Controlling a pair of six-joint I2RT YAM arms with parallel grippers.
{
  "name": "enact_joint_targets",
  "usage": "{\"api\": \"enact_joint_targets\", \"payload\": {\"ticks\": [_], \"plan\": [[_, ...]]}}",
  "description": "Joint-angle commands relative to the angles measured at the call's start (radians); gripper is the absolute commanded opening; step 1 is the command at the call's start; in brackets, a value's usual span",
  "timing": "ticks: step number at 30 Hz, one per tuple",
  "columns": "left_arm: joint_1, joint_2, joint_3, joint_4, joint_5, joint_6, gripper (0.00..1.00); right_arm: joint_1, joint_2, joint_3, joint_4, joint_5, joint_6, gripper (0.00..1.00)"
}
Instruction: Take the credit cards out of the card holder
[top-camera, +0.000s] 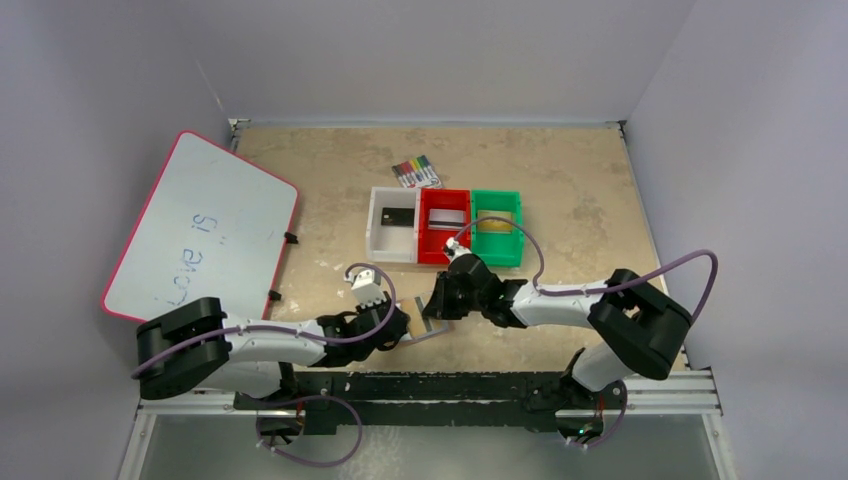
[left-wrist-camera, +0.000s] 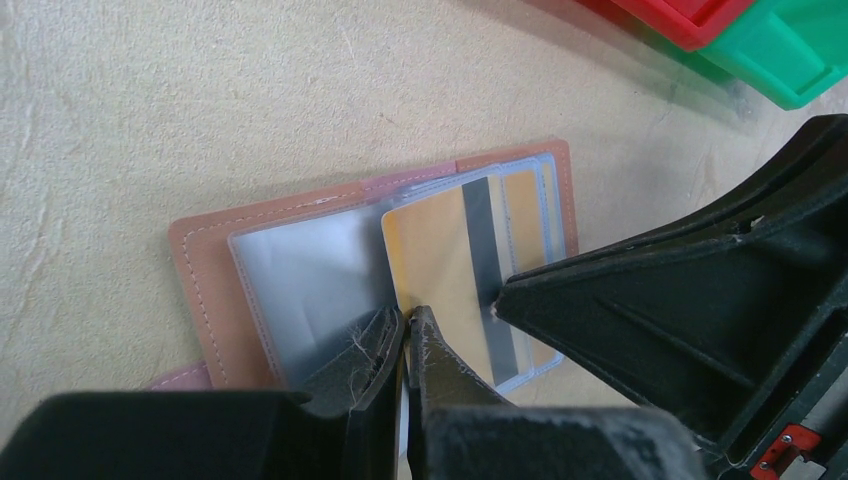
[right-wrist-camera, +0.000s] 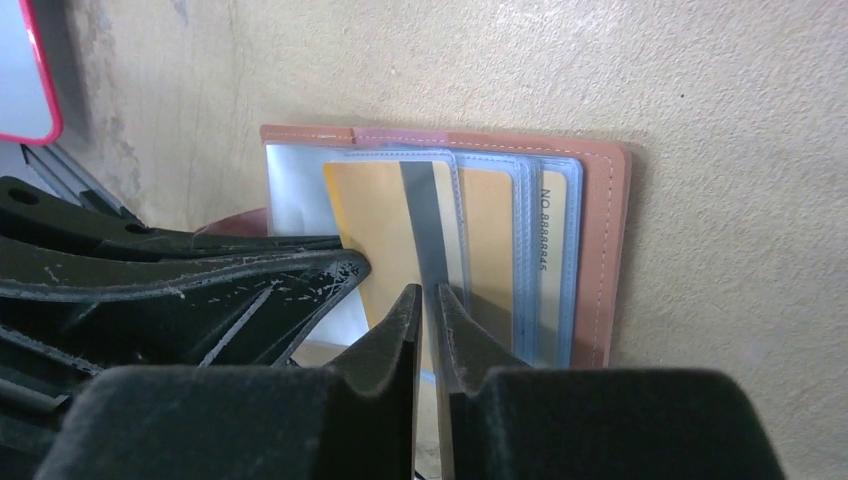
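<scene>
The tan-brown card holder (left-wrist-camera: 200, 270) lies open on the table between my two grippers; it also shows in the top view (top-camera: 427, 330) and the right wrist view (right-wrist-camera: 610, 230). A gold credit card (left-wrist-camera: 430, 250) with a dark stripe sticks partway out of a clear pocket toward the holder's middle (right-wrist-camera: 370, 220). My left gripper (left-wrist-camera: 408, 318) is shut on this card's near edge. My right gripper (right-wrist-camera: 428, 295) is shut on the near edge of the pocket, over the stripe. More gold cards (right-wrist-camera: 487, 230) sit in the pockets behind.
White bin (top-camera: 392, 225), red bin (top-camera: 444, 225) and green bin (top-camera: 497, 225) stand in a row just beyond the grippers, each with a card inside. A marker pack (top-camera: 415, 172) lies behind them. A red-rimmed whiteboard (top-camera: 205, 225) lies at the left.
</scene>
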Motion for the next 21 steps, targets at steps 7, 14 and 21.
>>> {"api": "enact_joint_targets", "payload": {"ticks": [7, 14, 21], "plan": [[0.007, -0.015, 0.025, -0.146, -0.041, 0.038, 0.0, 0.002, 0.024, -0.012, -0.096, 0.098, 0.047, 0.1], [0.006, -0.009, 0.03, -0.177, -0.047, 0.028, 0.0, 0.003, 0.04, -0.015, -0.116, 0.12, 0.065, 0.1], [0.007, -0.008, 0.032, -0.188, -0.05, 0.027, 0.0, 0.003, 0.045, -0.005, -0.138, 0.139, 0.073, 0.1]]}}
